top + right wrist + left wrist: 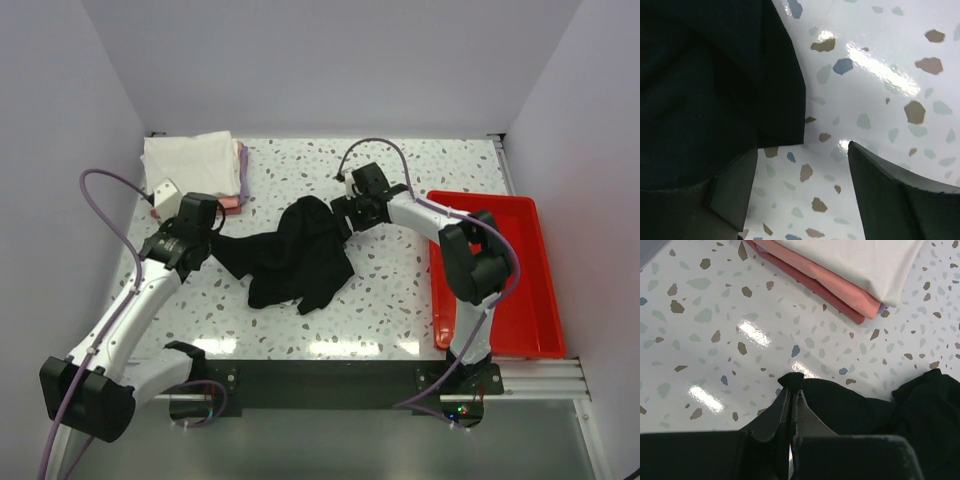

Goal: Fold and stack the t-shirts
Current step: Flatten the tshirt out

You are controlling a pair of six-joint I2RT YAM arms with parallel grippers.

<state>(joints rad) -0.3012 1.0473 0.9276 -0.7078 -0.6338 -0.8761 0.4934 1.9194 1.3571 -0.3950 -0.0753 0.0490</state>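
Limp, light black tee (pixel 300 258), judged best taken at edges: left gripper (pixel 791 390) jaws clamped on a fold, right gripper (pixel 800 152) jaws apart.

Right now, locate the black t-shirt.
In the top view the black t-shirt lies crumpled mid-table, left gripper pinching its left end, right gripper open at its right edge.
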